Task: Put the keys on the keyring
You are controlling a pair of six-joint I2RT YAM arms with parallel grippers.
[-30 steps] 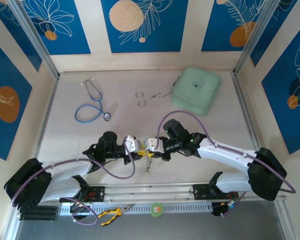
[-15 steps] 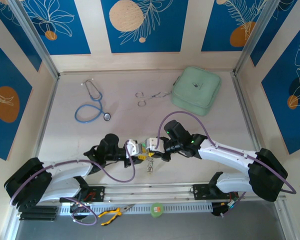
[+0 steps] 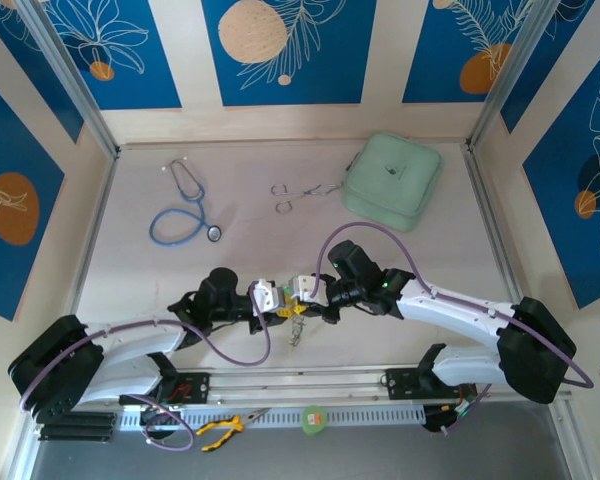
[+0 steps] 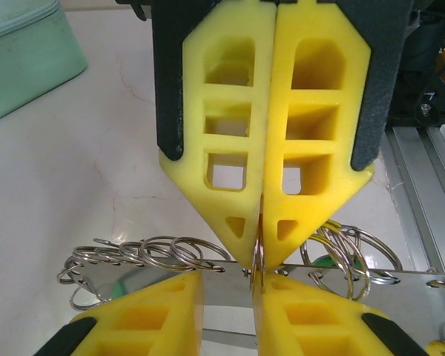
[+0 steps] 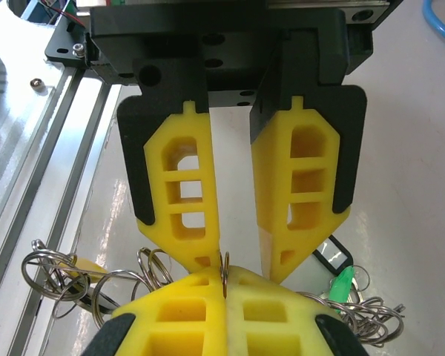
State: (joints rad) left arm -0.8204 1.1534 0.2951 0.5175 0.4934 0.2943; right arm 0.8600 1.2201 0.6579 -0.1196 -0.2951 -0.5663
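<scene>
Keys (image 3: 297,332) trail in 1 bunch, long axis toward the table's (image 3: 250,250) near edge.

left arm (image 3: 130,348), right arm (image 3: 455,305): white shells, black joints | cables (image 3: 370,228): purple | left claw (image 3: 280,312), right claw (image 3: 298,306): yellow latticed fingers (image 5: 271,193), black backing

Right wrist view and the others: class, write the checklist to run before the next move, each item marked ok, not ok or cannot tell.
1. Grip: right gripper shut on the split ring: ok.
2. Hold: left gripper fingers apart, gripping something: cannot tell.
3. Meeting: both grippers tip to tip: ok.
4. Threading: green-headed key threaded yet: cannot tell.
5. Clearance: stethoscope and forceps well away from the grippers: ok.
</scene>
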